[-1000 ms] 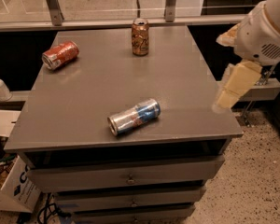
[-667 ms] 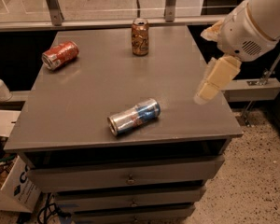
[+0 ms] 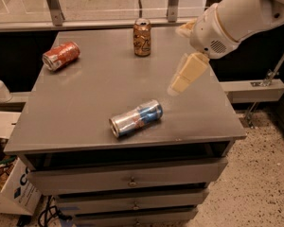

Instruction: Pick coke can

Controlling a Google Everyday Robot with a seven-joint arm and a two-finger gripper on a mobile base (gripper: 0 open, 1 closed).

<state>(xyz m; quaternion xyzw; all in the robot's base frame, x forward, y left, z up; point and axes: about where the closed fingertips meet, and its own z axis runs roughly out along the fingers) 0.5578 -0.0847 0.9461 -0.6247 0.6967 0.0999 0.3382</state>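
**Coke can pick: barely started, can is way over on the other side**

So the pick hasn't really happened yet, as far as I can judge. The coke can (image 3: pixel 61 56) is lying on its side near the back-left corner of the grey cabinet top (image 3: pixel 85 98), silver end facing front-left, and nothing is touching it. All the actual work is left: get over to it, line up, close on it, lift.

The gripper (image 3: pixel 177 84) hangs over the right half of the top, pointing down and to the left, on the end of the big white arm (image 3: pixel 236 15) that comes in from the upper right. There's no can in it. It's wide open.

As for how they sit to each other, the coke can is well apart from the gripper, to its left and further back, with most of the top's width between them.

There are two decoys to ignore. The brown-gold can (image 3: pixel 142 37) stands upright near the back edge, roughly between the gripper and the coke can but further back. The silver-and-blue can (image 3: pixel 135 118) lies on its side near the front edge, and it's the one nearest the gripper, just below and left of it. My guess is the reach to the target goes across the open middle, between those two.
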